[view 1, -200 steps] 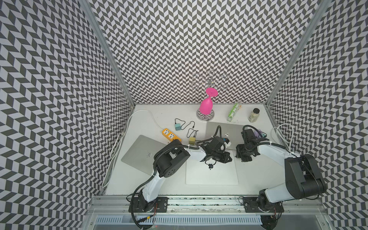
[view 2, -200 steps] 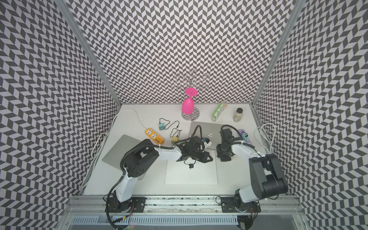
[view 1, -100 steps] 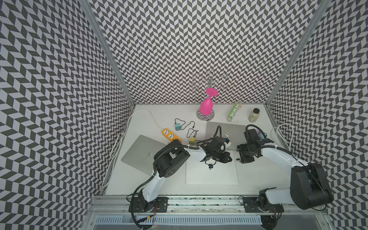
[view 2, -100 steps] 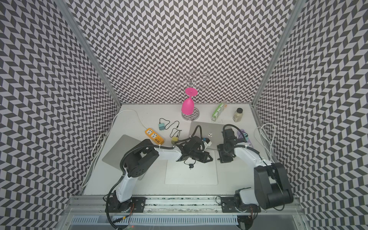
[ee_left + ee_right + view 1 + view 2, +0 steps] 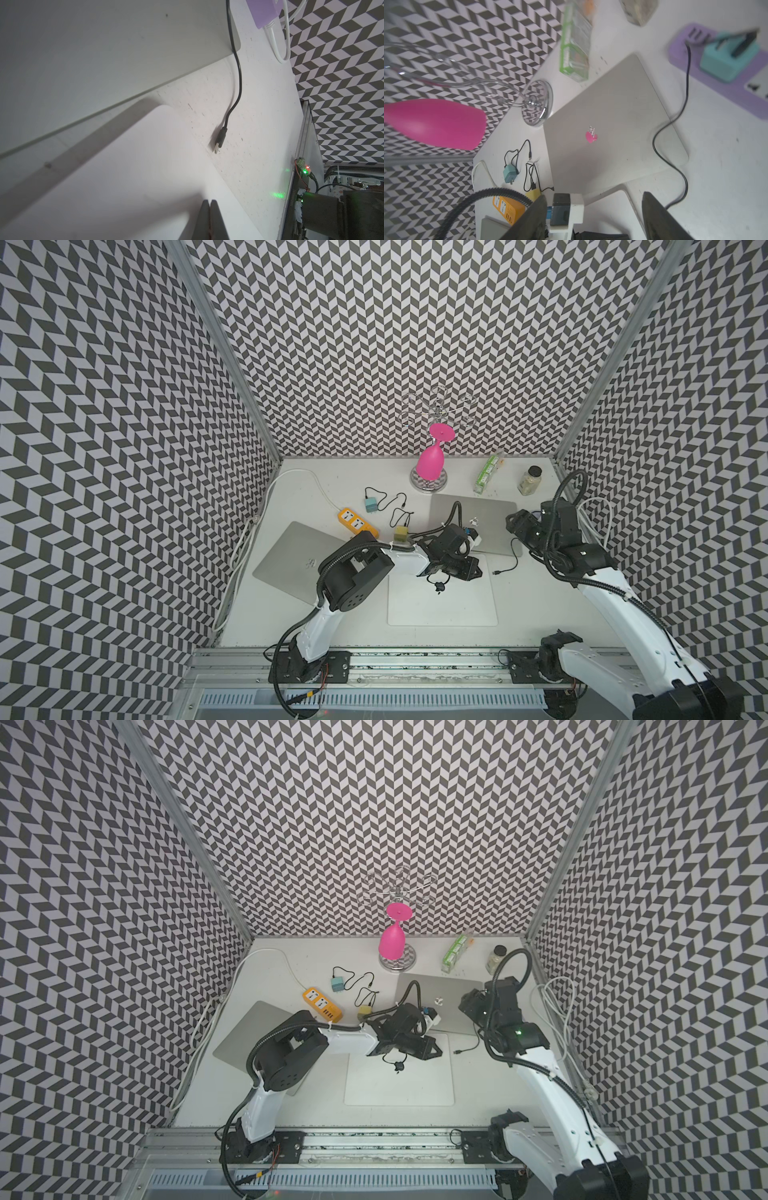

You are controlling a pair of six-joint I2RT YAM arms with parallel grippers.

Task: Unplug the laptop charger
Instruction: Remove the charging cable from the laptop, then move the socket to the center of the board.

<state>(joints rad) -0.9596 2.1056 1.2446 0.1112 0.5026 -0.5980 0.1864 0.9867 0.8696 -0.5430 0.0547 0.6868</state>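
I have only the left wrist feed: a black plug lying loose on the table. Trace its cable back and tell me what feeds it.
Observer: In the right wrist view the black cable crosses a corner of the grey laptop and runs to a purple power strip, next to a plugged-in teal adapter.
Operator: Report the right gripper.
Observer: The right gripper has its jaws wide apart with nothing held between them.
Operator: List any other chargers.
Observer: In both top views a loose teal adapter and a yellow adapter lie on the table beside an orange power strip, not in its sockets.
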